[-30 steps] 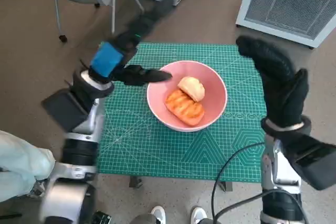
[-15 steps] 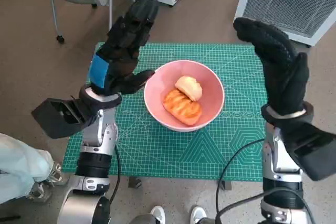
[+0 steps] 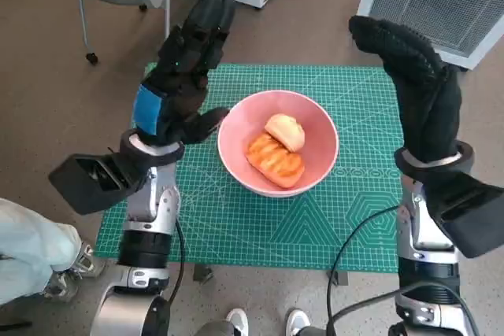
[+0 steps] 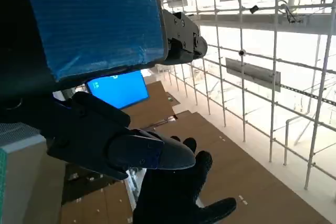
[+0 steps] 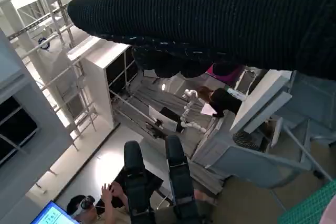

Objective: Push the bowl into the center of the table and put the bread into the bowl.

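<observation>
Pink bowl [image 3: 279, 153] sits near the middle of the green surface [image 3: 236, 218], with both bread pieces [image 3: 277, 147] inside it. Left hand [image 3: 179, 76] and right hand [image 3: 413, 76] are raised beside it, fingers spread, holding nothing. Nothing appears left to do.

No legible text, label or number anywhere except white digits on a blue screen.
</observation>
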Available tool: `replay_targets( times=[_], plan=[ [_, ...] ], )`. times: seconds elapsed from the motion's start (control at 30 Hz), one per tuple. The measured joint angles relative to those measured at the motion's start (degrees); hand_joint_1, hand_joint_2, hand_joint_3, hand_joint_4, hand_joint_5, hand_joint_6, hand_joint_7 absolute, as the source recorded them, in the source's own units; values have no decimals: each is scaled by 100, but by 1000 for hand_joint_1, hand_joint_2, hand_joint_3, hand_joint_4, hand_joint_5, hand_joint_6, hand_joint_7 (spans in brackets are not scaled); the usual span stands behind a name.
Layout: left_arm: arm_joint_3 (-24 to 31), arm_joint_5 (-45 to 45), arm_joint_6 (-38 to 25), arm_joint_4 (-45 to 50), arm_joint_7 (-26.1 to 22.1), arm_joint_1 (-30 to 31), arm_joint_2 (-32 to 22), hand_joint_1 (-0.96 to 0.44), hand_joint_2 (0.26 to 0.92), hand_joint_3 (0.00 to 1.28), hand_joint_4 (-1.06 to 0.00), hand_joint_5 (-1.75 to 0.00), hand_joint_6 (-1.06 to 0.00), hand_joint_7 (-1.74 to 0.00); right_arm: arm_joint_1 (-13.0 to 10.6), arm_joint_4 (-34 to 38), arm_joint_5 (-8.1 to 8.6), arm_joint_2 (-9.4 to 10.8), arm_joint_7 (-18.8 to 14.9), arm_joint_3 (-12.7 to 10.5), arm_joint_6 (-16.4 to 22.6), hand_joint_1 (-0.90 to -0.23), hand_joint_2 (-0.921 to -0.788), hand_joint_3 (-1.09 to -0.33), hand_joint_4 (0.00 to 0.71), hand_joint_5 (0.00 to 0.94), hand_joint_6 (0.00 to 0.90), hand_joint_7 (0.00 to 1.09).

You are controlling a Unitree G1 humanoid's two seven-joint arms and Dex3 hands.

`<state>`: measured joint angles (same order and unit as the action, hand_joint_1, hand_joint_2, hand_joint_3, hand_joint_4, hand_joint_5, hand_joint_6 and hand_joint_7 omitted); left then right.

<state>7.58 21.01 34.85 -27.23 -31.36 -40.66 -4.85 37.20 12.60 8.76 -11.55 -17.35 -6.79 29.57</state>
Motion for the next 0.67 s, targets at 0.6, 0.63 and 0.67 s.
replay_targets(
  times=[0.6, 0.63, 0.67],
  plan=[
    [-1, -310, 164, -89, 207, 0, 14, -673, 921, 289, -41, 0, -162, 0, 9, -52, 3, 32, 65, 15, -235, -729, -921, -739, 145, 4, 12, 506],
    [-1, -310, 164, -92, 218, 0, 14, -674, 921, 288, -40, 0, -159, 0, 9, -52, 2, 33, 69, 19, -235, -729, -921, -739, 145, 4, 12, 506],
    [-1, -309, 163, -97, 226, 0, 14, -675, 921, 288, -39, 0, -156, 0, 9, -51, 1, 34, 72, 22, -235, -729, -921, -739, 147, 5, 12, 506]
  ],
)
